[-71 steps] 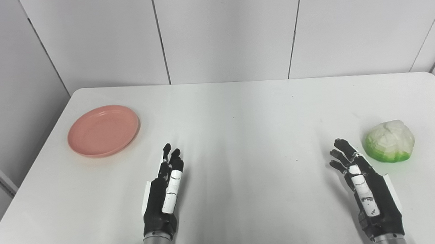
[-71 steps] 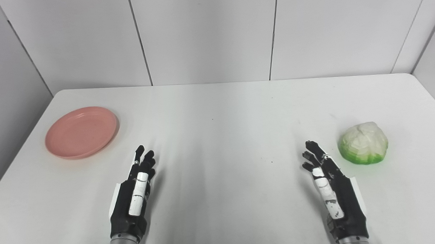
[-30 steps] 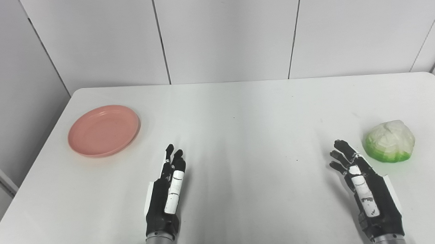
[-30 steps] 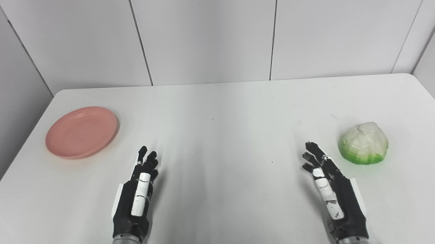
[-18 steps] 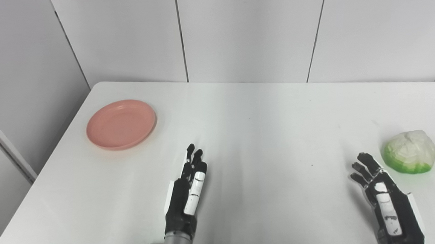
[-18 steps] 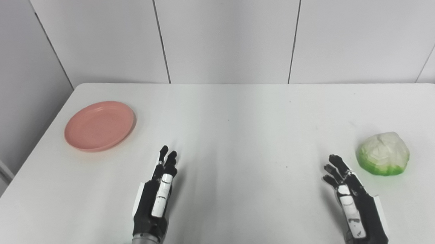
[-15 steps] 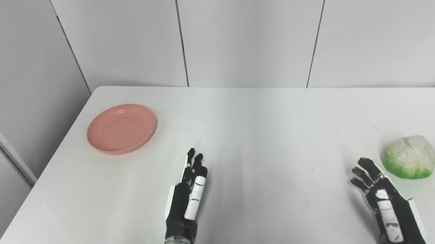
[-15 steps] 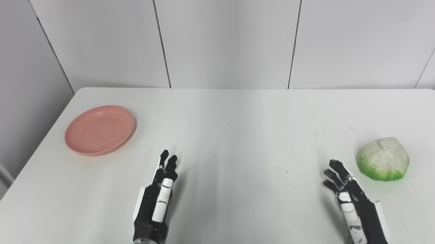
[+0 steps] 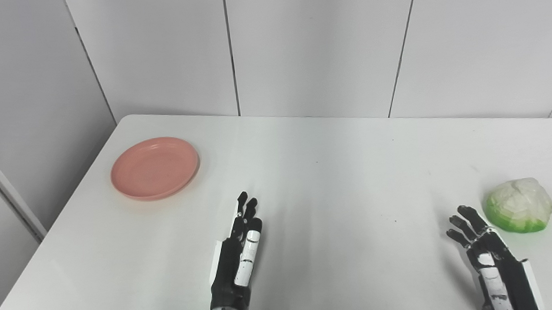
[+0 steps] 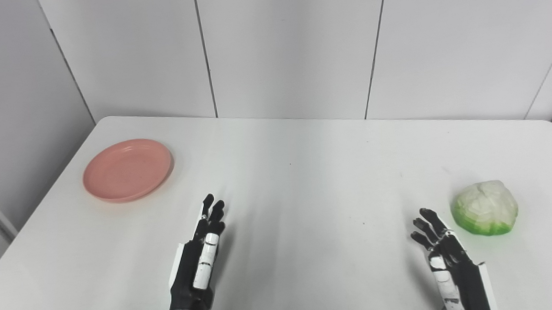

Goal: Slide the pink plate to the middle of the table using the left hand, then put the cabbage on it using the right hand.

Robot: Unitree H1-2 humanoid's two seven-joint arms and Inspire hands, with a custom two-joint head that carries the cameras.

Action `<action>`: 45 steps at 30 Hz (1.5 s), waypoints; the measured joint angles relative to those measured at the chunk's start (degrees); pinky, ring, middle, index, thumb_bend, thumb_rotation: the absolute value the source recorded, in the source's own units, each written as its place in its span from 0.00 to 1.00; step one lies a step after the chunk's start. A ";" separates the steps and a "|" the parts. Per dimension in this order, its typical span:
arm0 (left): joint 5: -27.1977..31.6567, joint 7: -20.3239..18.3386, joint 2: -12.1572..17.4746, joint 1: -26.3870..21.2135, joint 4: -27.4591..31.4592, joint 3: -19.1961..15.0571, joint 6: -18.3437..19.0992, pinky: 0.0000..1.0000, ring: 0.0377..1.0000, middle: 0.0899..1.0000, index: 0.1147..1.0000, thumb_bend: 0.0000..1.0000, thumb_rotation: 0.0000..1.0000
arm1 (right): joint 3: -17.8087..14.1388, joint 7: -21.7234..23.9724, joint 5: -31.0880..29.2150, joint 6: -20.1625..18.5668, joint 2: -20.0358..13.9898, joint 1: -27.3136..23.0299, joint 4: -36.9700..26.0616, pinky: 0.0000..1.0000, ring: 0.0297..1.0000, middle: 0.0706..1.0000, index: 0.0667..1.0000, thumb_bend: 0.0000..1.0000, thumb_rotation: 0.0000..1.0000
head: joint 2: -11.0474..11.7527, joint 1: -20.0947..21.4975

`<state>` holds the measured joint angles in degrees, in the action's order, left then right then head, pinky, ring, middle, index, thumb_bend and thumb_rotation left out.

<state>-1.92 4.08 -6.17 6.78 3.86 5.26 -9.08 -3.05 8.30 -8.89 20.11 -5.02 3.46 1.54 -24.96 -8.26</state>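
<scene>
Left hand (image 9: 237, 265) and right hand (image 9: 490, 252) spread (apparently empty).

Surfaces: mostly smooth, matt
You see a matt pink plastic-looking plate (image 9: 155, 168), smooth white table (image 9: 334, 170), faceted waxy cabbage (image 9: 519, 205), and black-and-white hard-shell hands (image 9: 237, 260).

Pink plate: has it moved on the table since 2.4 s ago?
No. The round pink plate sits as close to the white table's far-left corner and left edge as before. Its shift in the picture matches the whole scene's shift, so the camera moved.
</scene>
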 measured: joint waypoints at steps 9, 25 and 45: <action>0.71 -0.02 0.01 -0.05 -0.66 -0.05 -1.51 1.00 1.00 0.97 1.00 0.61 0.88 | 0.12 0.02 0.20 1.87 0.00 -0.05 0.95 0.80 0.84 0.87 0.80 0.63 0.81 | 0.97 0.62; 0.83 -0.64 0.36 -0.03 -0.82 -0.37 -2.66 1.00 0.99 0.99 1.00 0.62 0.89 | 0.34 -0.04 0.35 2.91 0.07 -0.14 2.13 0.80 0.84 0.87 0.79 0.65 0.78 | 0.88 2.89; -1.13 -1.87 7.52 -4.15 5.48 -9.89 -4.48 0.88 0.89 0.90 0.96 0.80 0.86 | 0.72 -1.36 2.95 3.65 0.54 -0.21 2.23 0.77 0.83 0.85 0.78 0.70 0.79 | 1.06 3.16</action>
<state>-3.05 2.21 1.35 2.62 9.35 -4.63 -13.56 -2.34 6.94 -5.94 23.76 -4.49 3.25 3.78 -23.91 -5.10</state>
